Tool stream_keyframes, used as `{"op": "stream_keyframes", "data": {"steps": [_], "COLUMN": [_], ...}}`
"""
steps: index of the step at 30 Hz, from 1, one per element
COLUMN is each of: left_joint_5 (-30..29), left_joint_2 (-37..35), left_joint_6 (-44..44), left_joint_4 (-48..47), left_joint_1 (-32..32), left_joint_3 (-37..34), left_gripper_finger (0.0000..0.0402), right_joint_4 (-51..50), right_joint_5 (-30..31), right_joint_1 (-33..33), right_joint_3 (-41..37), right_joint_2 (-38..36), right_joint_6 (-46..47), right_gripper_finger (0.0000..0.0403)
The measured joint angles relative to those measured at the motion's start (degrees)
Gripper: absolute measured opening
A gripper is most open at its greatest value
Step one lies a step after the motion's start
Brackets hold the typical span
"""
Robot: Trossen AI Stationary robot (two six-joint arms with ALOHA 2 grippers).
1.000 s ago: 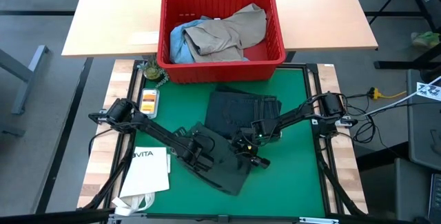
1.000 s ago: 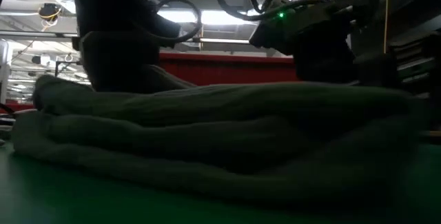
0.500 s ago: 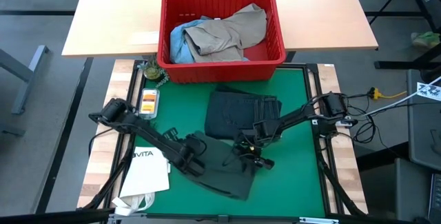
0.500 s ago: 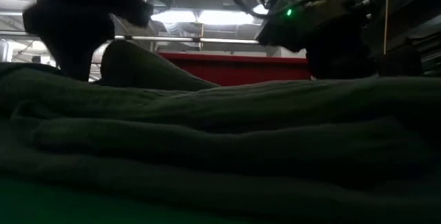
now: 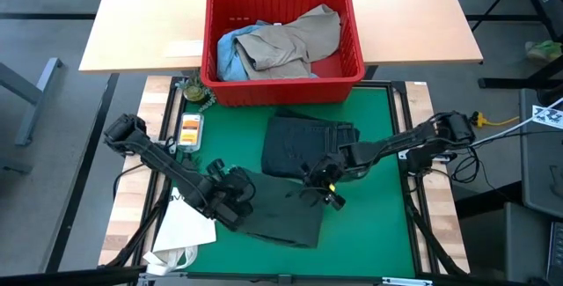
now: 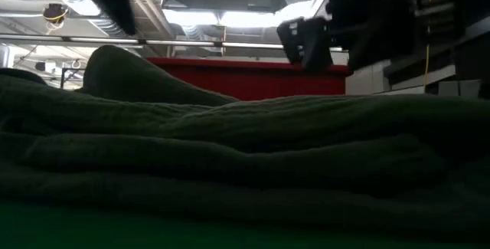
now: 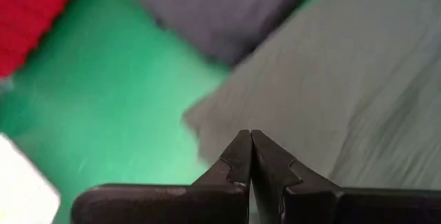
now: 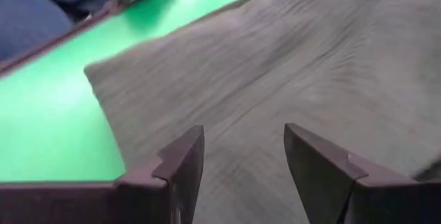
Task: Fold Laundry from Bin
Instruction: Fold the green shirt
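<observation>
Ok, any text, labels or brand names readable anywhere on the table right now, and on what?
Printed word on the white paper bag: mostly hidden under the left arm, not readable now.
Orange label on the small packet beside the red bin: too small to read.
Nothing else carries readable text.

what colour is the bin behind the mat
Red: the bin with ribbed sides, clearest in the high view.

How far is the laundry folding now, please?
Done: dark navy-grey trousers lie folded on the green mat. In hand: the dark green shirt, with the shut left gripper and the open right gripper at it. Left: a khaki-tan garment and light blue jeans in the red plastic bin.
</observation>
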Motion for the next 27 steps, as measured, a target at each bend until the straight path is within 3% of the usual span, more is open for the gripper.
{"op": "stream_keyframes", "data": {"steps": [4,8,16,19,27], "left_joint_5": [-2.72,0.65,10.42,11.12,12.70], "left_joint_2": [0.85,2.03,7.18,8.22,8.11], "left_joint_6": [2.34,8.59,16.42,16.55,14.24], "left_joint_4": [8.90,16.94,17.96,17.56,22.21], "left_joint_1": [0.82,2.48,5.28,6.18,8.95], "left_joint_3": [0.00,0.00,-0.07,-2.38,-13.24], "left_gripper_finger": [0.0000,0.0000,0.0000,0.0000,0.0000], "right_joint_4": [-0.63,-2.43,-4.97,-5.16,-4.48], "right_joint_5": [2.14,4.10,23.86,29.72,30.23], "right_joint_1": [0.00,1.13,7.47,8.67,8.98], "right_joint_3": [0.07,0.09,-1.20,-1.94,-4.85], "right_joint_2": [-2.32,-2.35,-2.09,-1.34,4.03], "right_joint_6": [2.89,3.77,3.95,6.10,12.09], "right_gripper_finger": [0.0202,0.0202,0.0202,0.0202,0.0202]}}
